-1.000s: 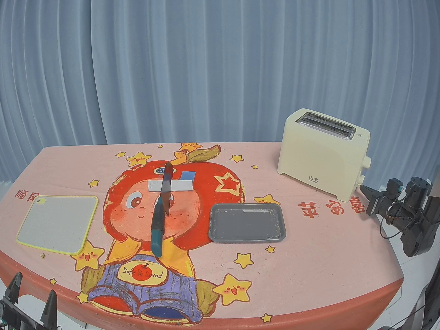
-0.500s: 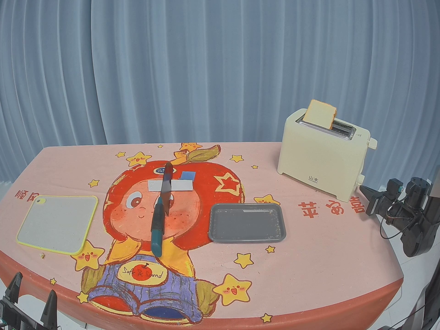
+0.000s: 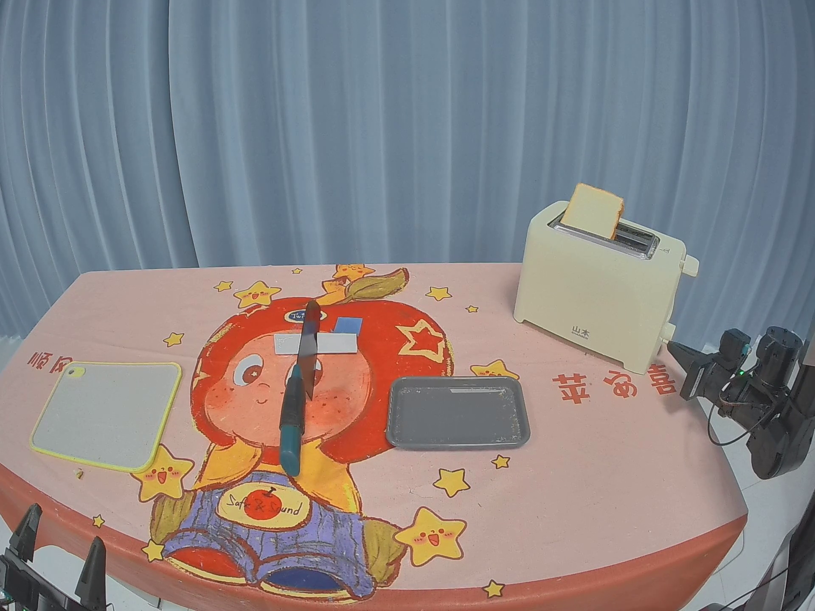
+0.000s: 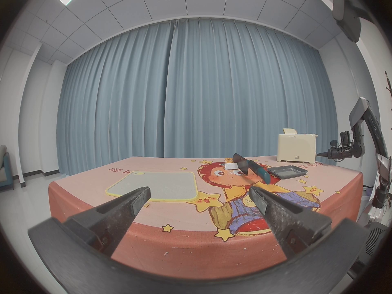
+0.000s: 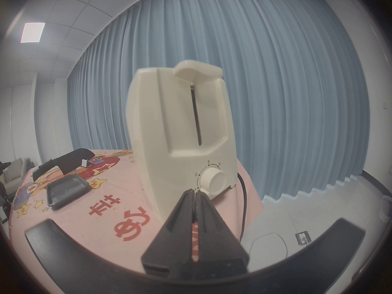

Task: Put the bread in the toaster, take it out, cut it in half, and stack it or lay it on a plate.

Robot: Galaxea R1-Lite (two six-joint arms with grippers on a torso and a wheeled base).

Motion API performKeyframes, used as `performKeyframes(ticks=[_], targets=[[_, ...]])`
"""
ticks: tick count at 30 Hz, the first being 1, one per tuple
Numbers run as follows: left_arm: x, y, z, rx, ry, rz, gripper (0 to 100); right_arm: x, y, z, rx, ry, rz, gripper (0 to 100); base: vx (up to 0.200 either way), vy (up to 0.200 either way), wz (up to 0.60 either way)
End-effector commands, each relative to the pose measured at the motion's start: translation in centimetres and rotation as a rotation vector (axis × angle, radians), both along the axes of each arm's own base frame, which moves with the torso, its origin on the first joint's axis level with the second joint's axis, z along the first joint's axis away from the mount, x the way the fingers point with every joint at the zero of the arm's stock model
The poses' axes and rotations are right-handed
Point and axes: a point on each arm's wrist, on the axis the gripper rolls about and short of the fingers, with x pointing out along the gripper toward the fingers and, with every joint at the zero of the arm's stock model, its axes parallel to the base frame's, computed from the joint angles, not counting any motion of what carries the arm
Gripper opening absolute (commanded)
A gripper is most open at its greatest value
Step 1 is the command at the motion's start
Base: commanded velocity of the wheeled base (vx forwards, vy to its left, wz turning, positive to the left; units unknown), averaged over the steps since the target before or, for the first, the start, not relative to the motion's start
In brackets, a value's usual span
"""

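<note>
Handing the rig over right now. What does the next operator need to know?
Left tool: open, empty, low at the near left of the table.
Right tool: shut, empty, beside the toaster, at its lever end.
Bread stands raised in the toaster slot. Knife mid-table; board to its left, tray to its right.
Done: bread in toaster.
Left: take it out, halve it, lay it on tray.

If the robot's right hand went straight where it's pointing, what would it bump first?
Probably the toaster. The shut right hand points at its end face, right by the round dial, so it would likely touch there first; how near it is, I can't tell.
</note>
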Motion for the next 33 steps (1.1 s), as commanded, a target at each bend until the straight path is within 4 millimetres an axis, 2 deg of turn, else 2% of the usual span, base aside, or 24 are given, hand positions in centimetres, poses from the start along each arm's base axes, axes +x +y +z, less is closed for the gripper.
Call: performKeyframes(ticks=[1,17,33], targets=[[0.0,0.0,-0.5,0.0,0.001,0.0,100,-0.8,0.3,1.5,-0.008,-0.043,0.007,0,0.0,0.0,0.0],[0.0,0.0,-0.5,0.0,0.001,0.0,100,-3.5,0.9,6.2,-0.044,-0.199,0.02,0,0.0,0.0,0.0],[0.0,0.0,-0.5,0.0,0.001,0.0,100,-6.7,3.2,10.0,-0.046,-0.344,0.098,0,0.0,0.0,0.0]])
